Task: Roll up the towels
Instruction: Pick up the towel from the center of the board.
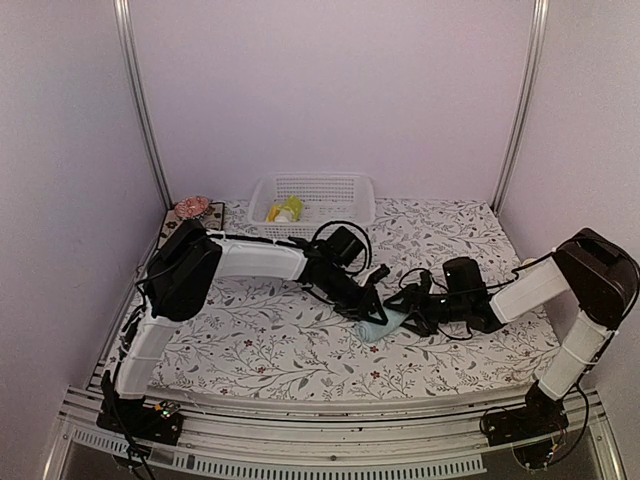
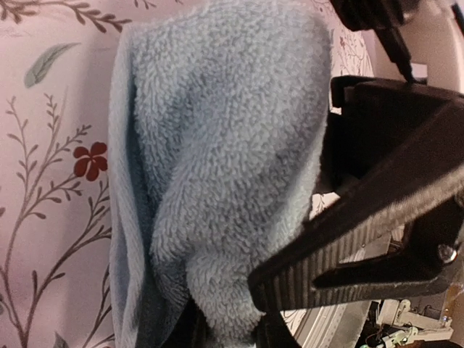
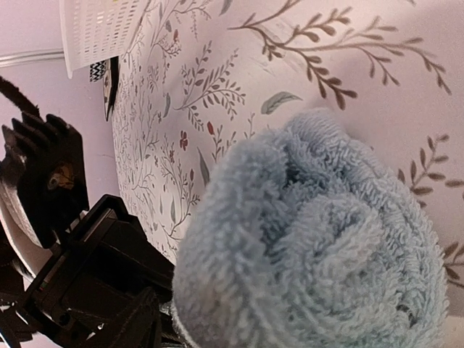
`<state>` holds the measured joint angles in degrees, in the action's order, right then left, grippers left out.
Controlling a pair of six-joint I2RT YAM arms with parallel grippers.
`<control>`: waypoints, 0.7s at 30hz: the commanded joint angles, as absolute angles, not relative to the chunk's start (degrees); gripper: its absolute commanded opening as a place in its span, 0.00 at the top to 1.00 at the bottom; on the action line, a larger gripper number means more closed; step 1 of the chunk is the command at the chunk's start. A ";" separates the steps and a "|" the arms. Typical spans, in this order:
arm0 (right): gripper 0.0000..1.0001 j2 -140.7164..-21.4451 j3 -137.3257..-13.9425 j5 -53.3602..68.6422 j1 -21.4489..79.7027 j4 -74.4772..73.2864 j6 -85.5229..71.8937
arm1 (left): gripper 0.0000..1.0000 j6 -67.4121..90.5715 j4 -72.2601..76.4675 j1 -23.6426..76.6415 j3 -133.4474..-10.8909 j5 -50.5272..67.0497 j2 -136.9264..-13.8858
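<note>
Worktop (image 1: pixel 250 350): white cover printed with leafy sprigs and small red flowers. It is enclosed by plain pale lilac walls (image 1: pixel 330 90), with metal uprights (image 1: pixel 140 100) at the rear corners. White perforated basket (image 1: pixel 262 190) at the back holds the yellow-green towel (image 1: pixel 285 210). Pale blue towel (image 1: pixel 376 331) lies rolled at centre. Left jaws clenched on its end; right jaws' state cannot be told.

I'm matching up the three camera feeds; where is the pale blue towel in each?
Top external: blue towel, small, just below centre.
Left wrist: fills the middle of the frame.
Right wrist: lower right, rolled end facing camera.
Shared landmark: floral tablecloth.
</note>
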<state>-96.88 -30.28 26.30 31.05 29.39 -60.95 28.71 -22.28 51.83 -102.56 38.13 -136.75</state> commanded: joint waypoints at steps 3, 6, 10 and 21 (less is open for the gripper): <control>0.48 -102.74 -29.94 26.48 30.55 29.32 -61.25 | 1.00 30.51 -25.57 51.74 -97.92 37.41 -141.51; 0.69 -104.08 -30.10 27.53 30.14 30.67 -60.55 | 1.00 31.13 -23.62 51.48 -96.86 37.62 -140.34; 0.91 -104.60 -31.00 28.95 29.40 32.29 -58.34 | 0.95 30.89 -22.10 51.26 -95.57 37.45 -137.77; 0.97 -95.94 -42.99 31.35 29.07 17.73 -40.04 | 0.51 27.93 -24.24 47.18 -93.25 34.11 -123.97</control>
<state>-100.73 -37.80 31.38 29.61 25.17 -50.19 29.98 -18.94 49.89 -94.30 36.80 -130.08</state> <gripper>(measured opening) 0.182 0.454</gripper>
